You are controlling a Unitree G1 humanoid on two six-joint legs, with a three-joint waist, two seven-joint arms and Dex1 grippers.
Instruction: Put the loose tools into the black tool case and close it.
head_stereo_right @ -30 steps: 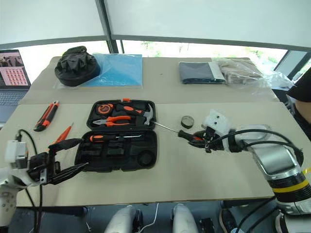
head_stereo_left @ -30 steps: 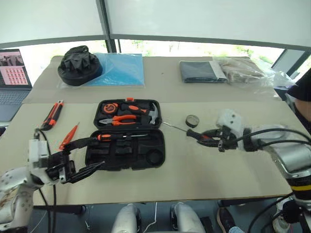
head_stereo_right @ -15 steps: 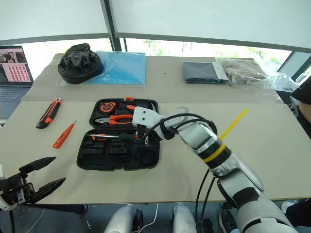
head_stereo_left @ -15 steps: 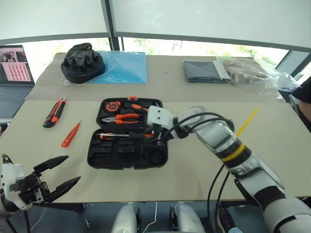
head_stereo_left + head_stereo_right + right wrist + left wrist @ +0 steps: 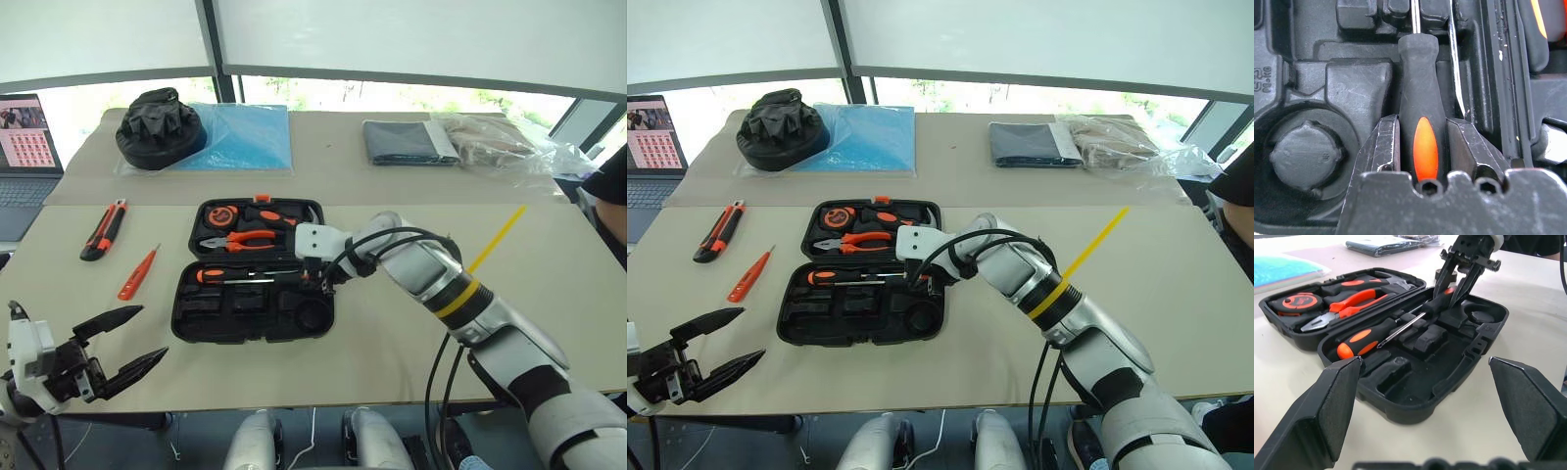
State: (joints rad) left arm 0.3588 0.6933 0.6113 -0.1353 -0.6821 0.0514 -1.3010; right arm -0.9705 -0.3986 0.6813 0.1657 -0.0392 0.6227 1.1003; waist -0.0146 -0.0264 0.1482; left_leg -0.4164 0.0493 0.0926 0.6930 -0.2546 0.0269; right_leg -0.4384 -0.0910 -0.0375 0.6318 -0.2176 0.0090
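Observation:
The black tool case point(image 5: 220, 318) lies open in the middle of the table. My right gripper point(image 5: 1422, 147) is shut on the black-orange handle of a screwdriver point(image 5: 1419, 98), low over the case's near half point(image 5: 1469, 357), with its shaft lying along the moulded recesses. A second screwdriver point(image 5: 227, 276) rests in the same half. Left of the case lie the utility knife point(image 5: 101, 231) and the slim orange tester screwdriver point(image 5: 137, 274). A small dark tape roll point(image 5: 1441, 274) peeks out behind my right gripper point(image 5: 1459, 281). My left gripper point(image 5: 122, 343) is open and holds nothing at the near left table edge.
Pliers point(image 5: 240, 240), a tape measure point(image 5: 223, 213) and a hammer fill the case's far half. On the far table are a lumpy black bag point(image 5: 160, 129), a blue sheet point(image 5: 240, 137), a grey folded cloth point(image 5: 407, 142) and a plastic bag point(image 5: 500, 142). A laptop point(image 5: 24, 147) stands far left.
My right gripper carried the screwdriver left from beside the tape roll to over the case's near half. My left gripper drew back from the case toward the near left edge.

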